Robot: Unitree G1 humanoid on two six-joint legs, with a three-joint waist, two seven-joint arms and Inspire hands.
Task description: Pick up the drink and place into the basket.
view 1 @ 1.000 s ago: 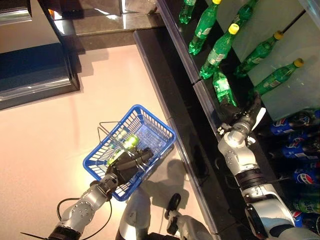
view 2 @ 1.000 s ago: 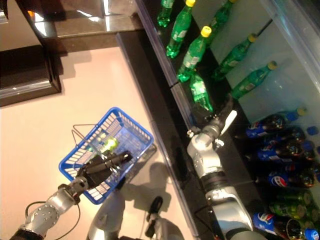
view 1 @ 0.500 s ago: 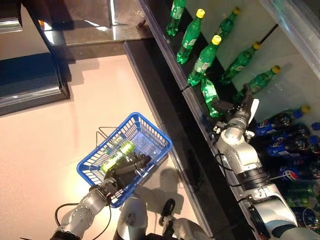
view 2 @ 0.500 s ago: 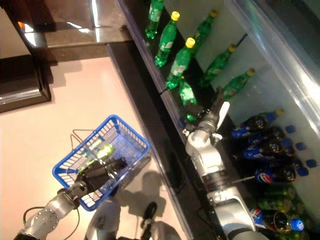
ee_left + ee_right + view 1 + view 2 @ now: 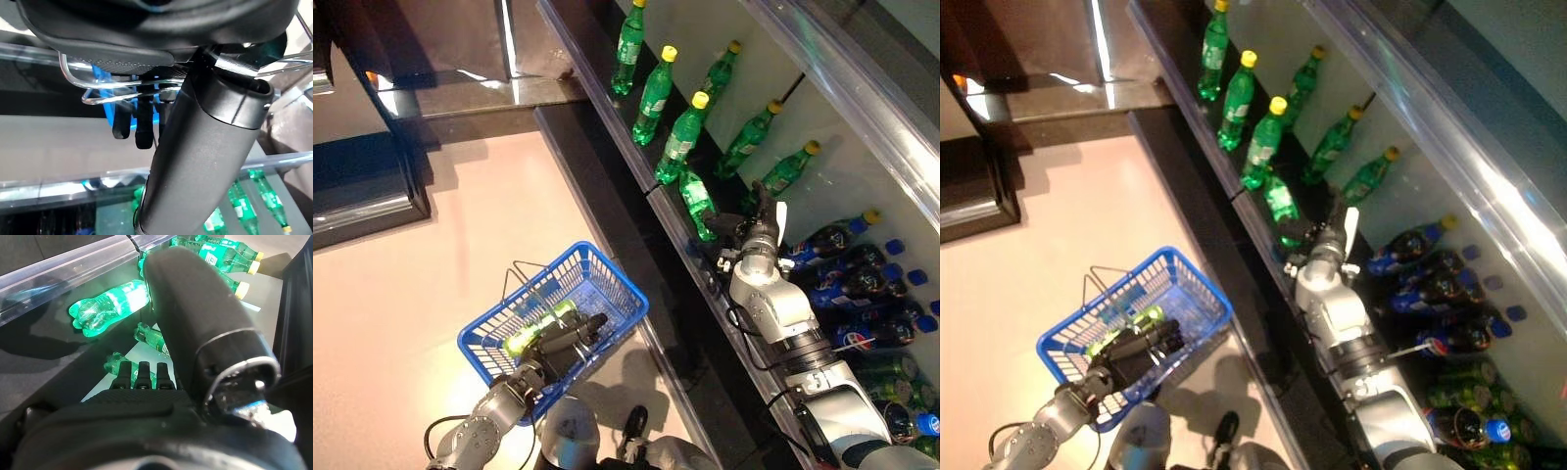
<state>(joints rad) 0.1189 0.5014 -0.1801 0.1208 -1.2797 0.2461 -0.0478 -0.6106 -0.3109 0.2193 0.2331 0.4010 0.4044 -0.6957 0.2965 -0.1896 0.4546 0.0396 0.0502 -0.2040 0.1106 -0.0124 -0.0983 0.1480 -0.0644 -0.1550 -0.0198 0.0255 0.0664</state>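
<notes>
Left eye view first: the drink to be picked is taken to be the green bottle (image 5: pixel 697 201) at the front of the shelf (image 5: pixel 658 201), just to the left of the right hand (image 5: pixel 756 217). Bottle and hand are seen just beside each other, but no grip is seen yet. In the right wrist view the fingers (image 5: pixel 139 374) are held straight and nothing is wrapped by them, with the thumb stuck out wide. The bottle's lobed base is shown just past the fingertips, and its long axis is seen running across the finger row rather than along it, so a sideways wrap is probably called for.

The left hand (image 5: pixel 563 341) is kept well apart from the shelf, with its fingers hooked round the wire handle of the blue basket (image 5: pixel 607 269). The right hand is clearly the nearer one. One green drink (image 5: pixel 536 331) is already seen lying inside the basket.

On labels: green-and-white bands are worn by the green bottles and blue ones by the dark bottles (image 5: pixel 842 257) lower down; no print can be made out properly
</notes>
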